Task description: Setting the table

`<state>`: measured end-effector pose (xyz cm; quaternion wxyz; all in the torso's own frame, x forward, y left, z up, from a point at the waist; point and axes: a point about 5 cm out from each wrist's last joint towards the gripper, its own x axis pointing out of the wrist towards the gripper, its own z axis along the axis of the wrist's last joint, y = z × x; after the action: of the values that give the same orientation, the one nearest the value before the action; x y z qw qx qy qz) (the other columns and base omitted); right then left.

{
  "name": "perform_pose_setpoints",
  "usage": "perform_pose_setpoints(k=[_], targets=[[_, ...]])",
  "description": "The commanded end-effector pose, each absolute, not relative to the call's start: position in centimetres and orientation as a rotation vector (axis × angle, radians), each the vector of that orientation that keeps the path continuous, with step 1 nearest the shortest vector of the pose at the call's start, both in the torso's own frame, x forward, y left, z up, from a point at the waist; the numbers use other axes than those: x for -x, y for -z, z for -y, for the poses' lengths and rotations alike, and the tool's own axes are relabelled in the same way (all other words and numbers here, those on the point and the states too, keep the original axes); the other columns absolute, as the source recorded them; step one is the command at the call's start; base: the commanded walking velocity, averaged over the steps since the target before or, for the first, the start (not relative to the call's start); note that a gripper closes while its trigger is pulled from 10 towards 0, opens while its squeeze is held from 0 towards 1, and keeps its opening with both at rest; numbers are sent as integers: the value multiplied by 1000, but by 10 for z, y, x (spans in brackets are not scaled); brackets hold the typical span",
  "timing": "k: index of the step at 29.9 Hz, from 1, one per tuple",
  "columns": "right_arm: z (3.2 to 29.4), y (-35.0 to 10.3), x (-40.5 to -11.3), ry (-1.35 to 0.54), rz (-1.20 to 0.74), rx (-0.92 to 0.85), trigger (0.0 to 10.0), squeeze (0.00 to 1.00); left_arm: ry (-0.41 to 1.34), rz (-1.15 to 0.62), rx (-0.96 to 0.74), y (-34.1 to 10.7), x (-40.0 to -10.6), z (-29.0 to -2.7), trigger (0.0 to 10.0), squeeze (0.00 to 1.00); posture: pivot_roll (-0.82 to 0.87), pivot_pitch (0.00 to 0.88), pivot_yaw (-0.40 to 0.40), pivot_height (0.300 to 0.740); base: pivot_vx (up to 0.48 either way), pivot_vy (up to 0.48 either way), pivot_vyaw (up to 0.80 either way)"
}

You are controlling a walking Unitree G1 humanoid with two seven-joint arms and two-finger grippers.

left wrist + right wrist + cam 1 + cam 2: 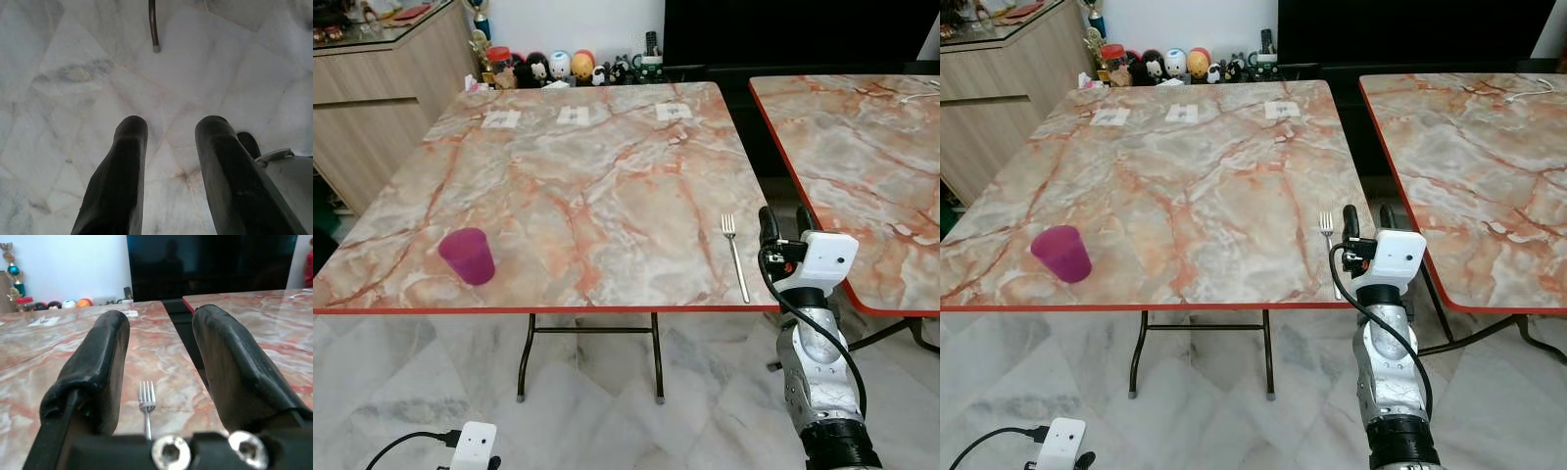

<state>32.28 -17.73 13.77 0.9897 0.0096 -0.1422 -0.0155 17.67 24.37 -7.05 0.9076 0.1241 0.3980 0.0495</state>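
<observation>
Low at the left, down by the marble floor (73,73), the left gripper (168,147) hangs with its two black fingers (120,176) spread apart and nothing between them; its wrist view looks straight down at the tiles and catches the foot of a table leg (154,29), while the head views show just its white camera housing (473,448) and cable at the picture's lower edge. On the marble-patterned table (578,186) a magenta plastic cup (467,256) stands upright near the front left corner; three small paper tags (575,116) lie in a row near the far edge, too small to read; a row of figurines (558,67) stands beyond that edge. A metal fork (735,257) lies near the front right corner, tines pointing away from the robot. The right gripper (784,223) is raised just right of the fork, at the table's edge, pointing forward roughly level; its fingers (98,367) are parted and hold nothing, and its wrist view shows the fork's tines between them, the handle hidden behind the gripper's base. A second table (862,147) stands to the right, cut off by the frame.
</observation>
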Motion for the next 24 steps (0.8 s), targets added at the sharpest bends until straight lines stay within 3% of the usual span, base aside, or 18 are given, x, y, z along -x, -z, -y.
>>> perform_pose_setpoints(k=[1, 12, 24], targets=[[173, -142, -323, 10, 298, -25, 10000, 0, -116, -845, -255, 73, -171, -247, 10000, 0, -56, 0, 40, 740, 300, 0, 0], [167, -143, -318, -27, 304, -49, 10000, 0, -119, -850, -254, 75, -166, -246, 10000, 0, -55, 26, 42, 740, 279, 0, 113], [174, -137, -312, 32, 260, -75, 10000, 0, -113, -852, -259, 75, -166, -244, 10000, 0, -61, 47, 41, 740, 0, 0, 0]])
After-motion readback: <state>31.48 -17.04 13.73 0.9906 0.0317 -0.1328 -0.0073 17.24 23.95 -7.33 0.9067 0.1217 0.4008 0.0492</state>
